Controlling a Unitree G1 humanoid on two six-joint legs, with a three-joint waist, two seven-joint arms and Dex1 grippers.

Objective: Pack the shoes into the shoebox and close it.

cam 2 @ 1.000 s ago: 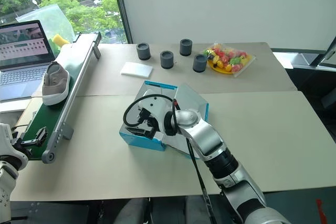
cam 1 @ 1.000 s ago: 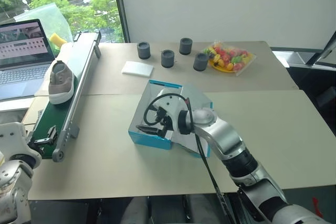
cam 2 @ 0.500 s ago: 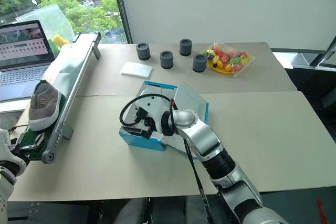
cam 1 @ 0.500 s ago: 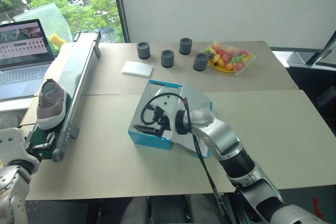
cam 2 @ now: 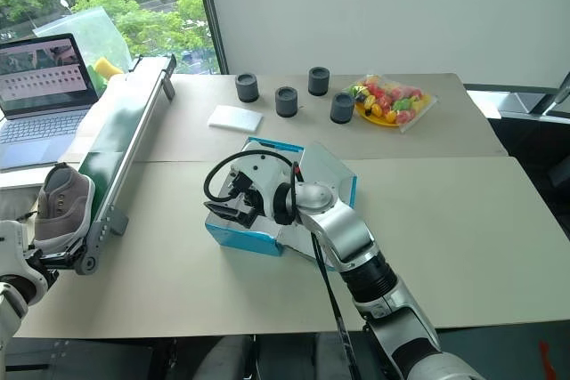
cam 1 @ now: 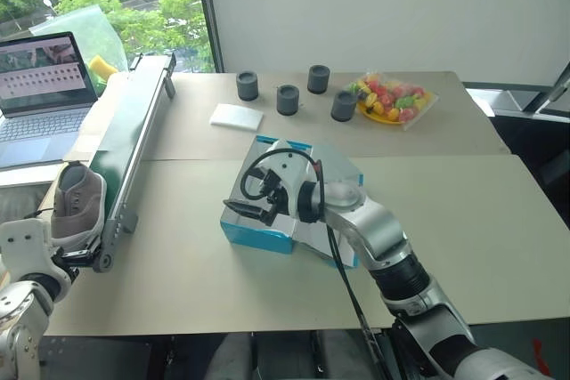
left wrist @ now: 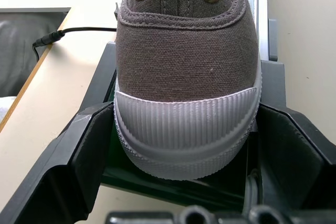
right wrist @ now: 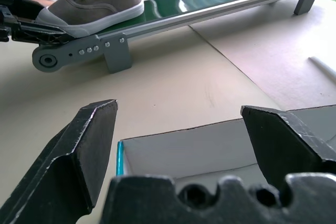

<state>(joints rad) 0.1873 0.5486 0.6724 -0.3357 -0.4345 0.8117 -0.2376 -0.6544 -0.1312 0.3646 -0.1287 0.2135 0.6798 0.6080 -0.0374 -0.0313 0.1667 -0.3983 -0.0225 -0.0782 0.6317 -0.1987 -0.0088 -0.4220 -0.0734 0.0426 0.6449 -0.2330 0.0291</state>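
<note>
Far left: open laptop (cam 1: 40, 86), screen lit, writing on it too small to read. Beside it, a long green conveyor belt (cam 1: 125, 144) running from far to near along the table's (cam 1: 463, 211) left edge.

Near end of the belt: one taupe sneaker (cam 1: 76, 205), white rubber toe cap pointing off the belt end, metal eyelets visible in the left wrist view, no brand mark legible. Left gripper (left wrist: 184, 145) spread on either side of the toe cap, black fingers (left wrist: 79, 166) flanking the sole; contact with the shoe not determinable.

Table centre: turquoise shoebox (cam 1: 267, 236), white inside, lid flap raised on its right side. No print readable on it. Right gripper (cam 1: 258, 211) poised over the box's near-left rim, jaws spread wide, nothing between them; box wall below the fingers in the right wrist view.

Far side, left to right: flat white pad (cam 1: 236, 117), four dark grey cylinders (cam 1: 287, 99), clear bag of coloured toy fruit and vegetables on a yellow plate.
</note>
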